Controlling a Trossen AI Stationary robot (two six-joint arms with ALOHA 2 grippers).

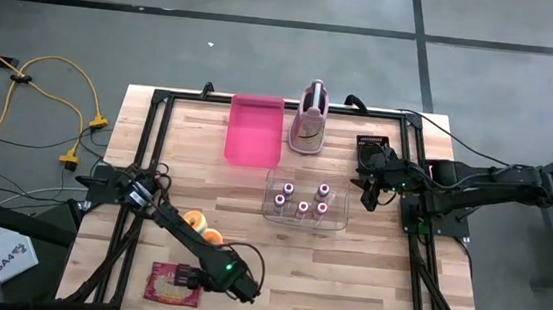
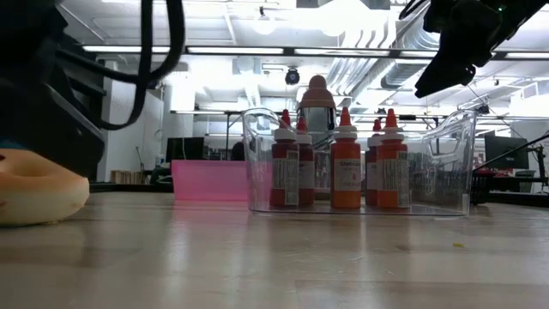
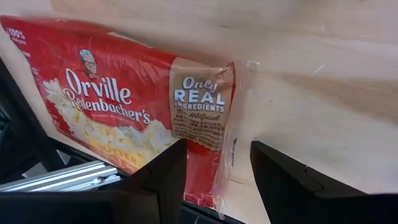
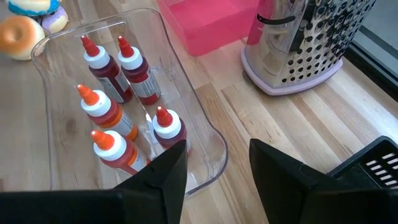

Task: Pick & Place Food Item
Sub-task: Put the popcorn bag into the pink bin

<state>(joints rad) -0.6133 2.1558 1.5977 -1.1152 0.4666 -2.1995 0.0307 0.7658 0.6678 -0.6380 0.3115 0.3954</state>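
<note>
Popcorn (image 3: 124, 106): one flat, glossy red bag.
Bottles (image 4: 118, 118): five, red-capped, in clear plastic bin (image 4: 205, 124).
Left gripper (image 3: 217, 180): part open, over bag edge.
Right gripper (image 4: 217, 180): open, empty.

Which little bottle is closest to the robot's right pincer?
The dark red bottle standing at the clear bin's end wall, nearest the right pincer; the other four stand farther back.

The red plastic popcorn bag (image 3: 124, 118) is running off the left wrist picture's edge, its lower corner showing between the left gripper's dark fingers (image 3: 165, 180). In the low view, the beige ring doughnut (image 2: 39, 196) is being cropped by the frame, and the bottle labels (image 2: 346, 176) are staying unreadable.
</note>
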